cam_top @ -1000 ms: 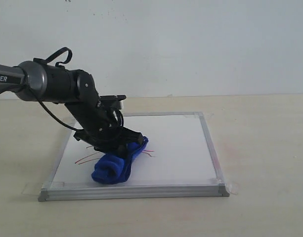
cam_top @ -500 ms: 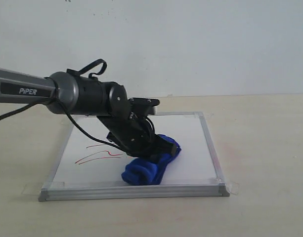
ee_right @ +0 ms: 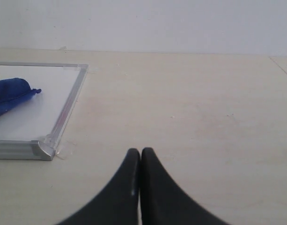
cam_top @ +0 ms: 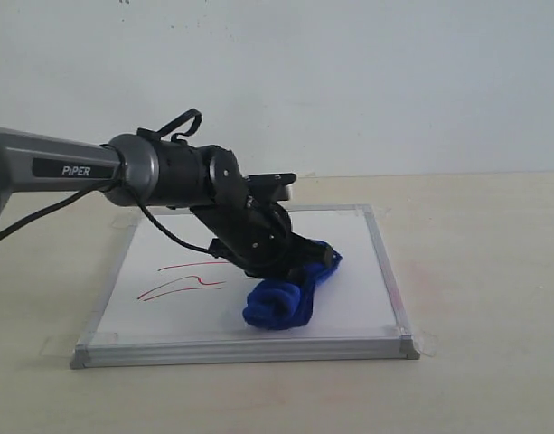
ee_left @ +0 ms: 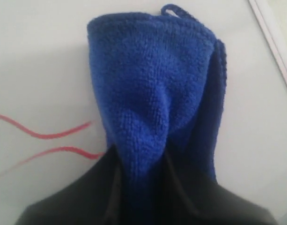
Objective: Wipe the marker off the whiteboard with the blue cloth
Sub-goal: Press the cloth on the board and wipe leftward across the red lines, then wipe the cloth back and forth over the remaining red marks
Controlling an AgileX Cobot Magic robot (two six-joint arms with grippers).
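Note:
The whiteboard (cam_top: pixel 349 244) lies flat on the table, its silver frame taped at the corners. Red marker (cam_top: pixel 182 280) lines run across its left part, and they show in the left wrist view as marker (ee_left: pixel 45 136) strokes beside the cloth. My left gripper (cam_top: pixel 290 267) is shut on the blue cloth (cam_top: pixel 281 303), which rests on the board right of centre. The blue cloth (ee_left: pixel 152 93) is pinched between the dark jaws of the left gripper (ee_left: pixel 143 164). My right gripper (ee_right: pixel 141 154) is shut with nothing in it, over bare table off the board's corner (ee_right: pixel 42 150). The blue cloth (ee_right: pixel 10 93) shows at that view's edge.
The light wooden table (cam_top: pixel 475 271) stretches to the right of the board. A plain white wall (cam_top: pixel 349 81) stands behind. The left arm (cam_top: pixel 69 167) reaches in across the board's left side.
My left gripper has dragged the blue cloth to the right across the board. The red lines to its left have come into view, and the short strokes near the centre are gone.

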